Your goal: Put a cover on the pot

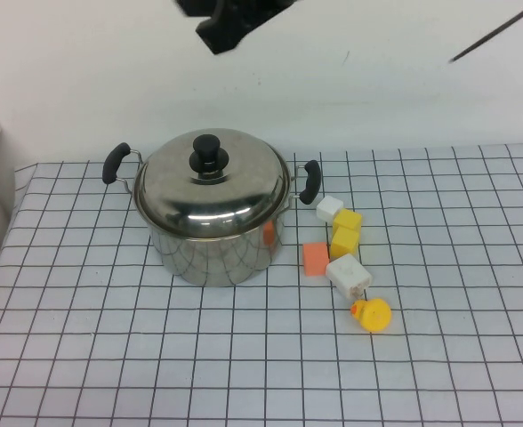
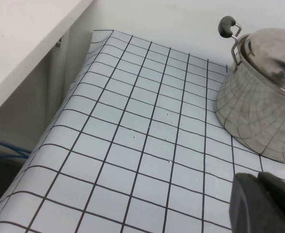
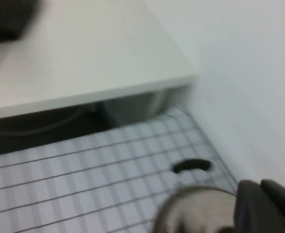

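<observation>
Right pincer (image 3: 266, 206): a dark blurred part above the pot; finger state cannot be told. Left pincer (image 2: 261, 204): only a dark part shows, over the counter (image 1: 110, 356) beside the pot; state likewise unclear. Pot (image 1: 213, 245): shiny steel, two black handles, near the far-left corner, lid (image 1: 213, 182) seated with black knob. Contents hidden.

Open grid cloth (image 1: 110, 356) L & front of pot (image 1: 213, 236); toy blocks (image 1: 341, 245) + duck (image 1: 371, 314) crowd its R side.
</observation>
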Controlling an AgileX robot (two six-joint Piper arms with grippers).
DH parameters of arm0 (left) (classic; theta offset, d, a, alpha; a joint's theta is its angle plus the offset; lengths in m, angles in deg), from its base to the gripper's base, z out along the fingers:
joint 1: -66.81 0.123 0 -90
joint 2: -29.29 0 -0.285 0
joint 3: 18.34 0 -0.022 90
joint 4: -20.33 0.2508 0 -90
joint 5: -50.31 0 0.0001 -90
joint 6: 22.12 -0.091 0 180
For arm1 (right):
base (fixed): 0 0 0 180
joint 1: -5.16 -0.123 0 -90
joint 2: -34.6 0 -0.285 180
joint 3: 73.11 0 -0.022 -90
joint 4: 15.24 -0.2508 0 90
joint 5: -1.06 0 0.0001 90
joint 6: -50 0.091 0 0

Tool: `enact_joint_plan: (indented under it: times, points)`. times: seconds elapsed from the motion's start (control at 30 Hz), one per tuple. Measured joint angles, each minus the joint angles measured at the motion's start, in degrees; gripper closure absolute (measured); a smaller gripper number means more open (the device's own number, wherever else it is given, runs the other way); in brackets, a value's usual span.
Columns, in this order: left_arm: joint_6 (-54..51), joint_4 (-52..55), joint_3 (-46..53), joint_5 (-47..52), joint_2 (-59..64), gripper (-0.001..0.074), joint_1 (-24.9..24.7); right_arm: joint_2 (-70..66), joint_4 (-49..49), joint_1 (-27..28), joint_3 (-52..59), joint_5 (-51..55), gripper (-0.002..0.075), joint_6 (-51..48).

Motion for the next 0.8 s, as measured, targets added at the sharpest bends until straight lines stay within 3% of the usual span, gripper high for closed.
enact_joint_plan:
  times: [0.13, 0.3, 0.6, 0.8]
  points:
    - [0.0, 0.0, 0.0, 0.0, 0.0, 0.0738, 0.0, 3.6, -5.0, -0.4, 0.0, 8.0, 0.0728, -5.4]
    - [0.0, 0.0, 0.0, 0.0, 0.0, 0.0738, 0.0, 7.6, 0.6, -0.4, 0.0, 19.2, 0.0728, -3.0]
    - [0.0, 0.0, 0.0, 0.0, 0.0, 0.0738, 0.0, 16.6, 6.8, -0.3, 4.6, 19.8, 0.0728, 3.0]
    - [0.0, 0.0, 0.0, 0.0, 0.0, 0.0738, 0.0, 28.6, 8.9, -0.3, 18.7, 19.8, 0.0728, 4.0]
